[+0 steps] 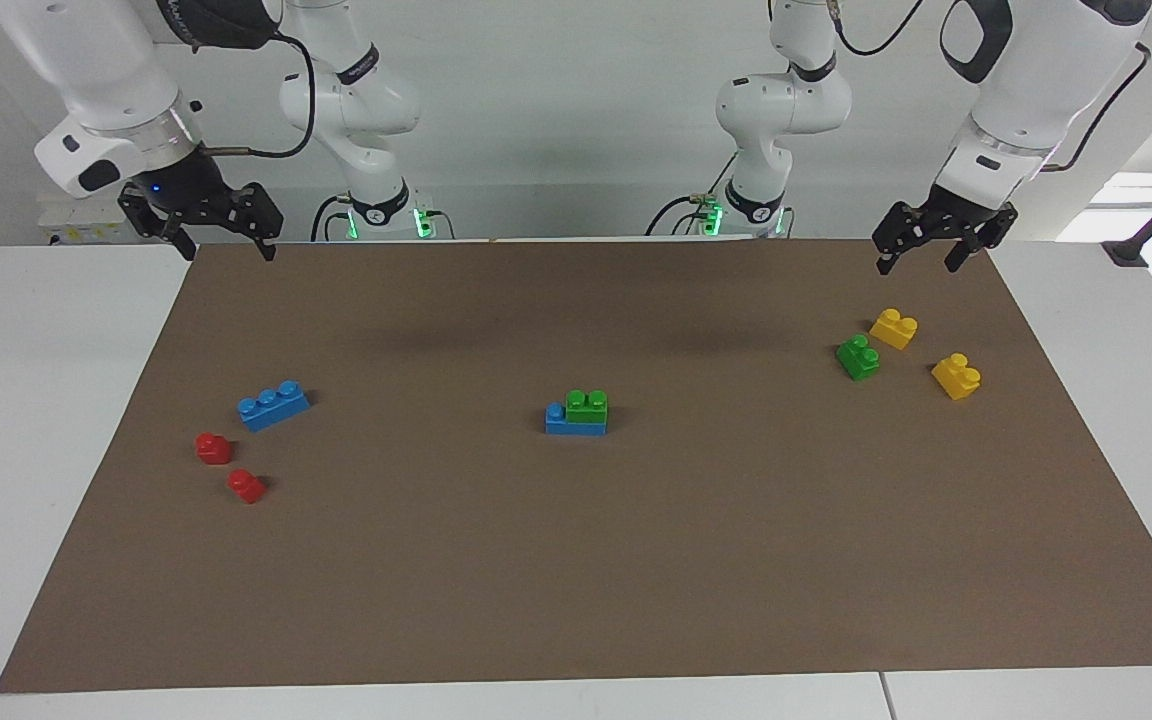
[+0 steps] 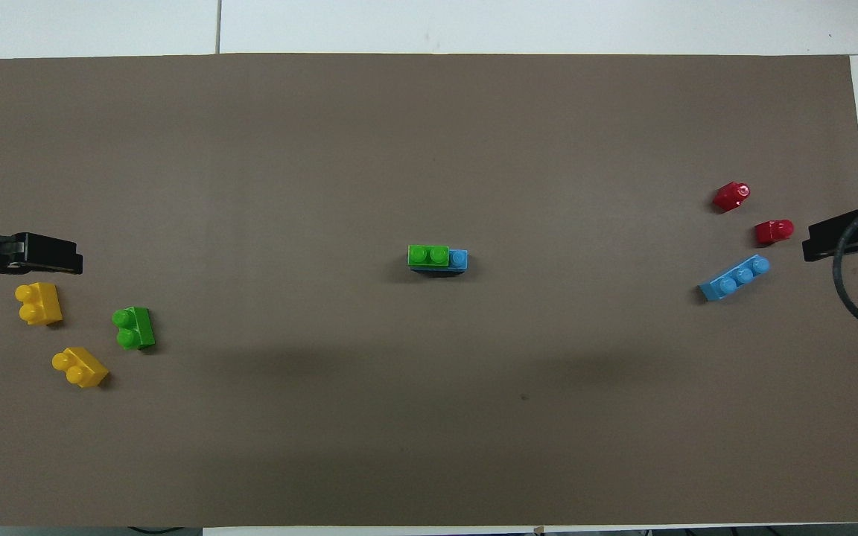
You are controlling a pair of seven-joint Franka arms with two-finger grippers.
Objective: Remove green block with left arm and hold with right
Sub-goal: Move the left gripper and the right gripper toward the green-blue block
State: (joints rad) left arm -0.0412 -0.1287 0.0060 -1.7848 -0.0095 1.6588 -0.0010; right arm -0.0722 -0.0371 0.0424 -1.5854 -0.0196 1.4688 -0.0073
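the left gripper (image 1: 921, 250) hangs in the air over the brown mat's (image 1: 576, 560) edge at the left arm's end of the table, its two fingers spread apart and holding nothing. the right gripper (image 1: 226, 240) hangs over the mat's edge at the right arm's end, fingers likewise spread and empty. neither touches any brick.

the green block (image 1: 587, 404) sits in the middle of the mat, stacked on top of a blue brick (image 1: 558, 420) so that one blue stud shows uncovered beside it, on the side toward the right arm. it lies well apart from both grippers, roughly midway between them.

under the left gripper's end lie a darker green brick (image 1: 857, 357) and two yellow bricks (image 1: 893, 328), the green one just beside one of the yellow. toward the right arm's end lie a loose blue three-stud brick (image 1: 273, 404) and two small red pieces (image 1: 214, 447), near each other and farther from the robots than the blue one.
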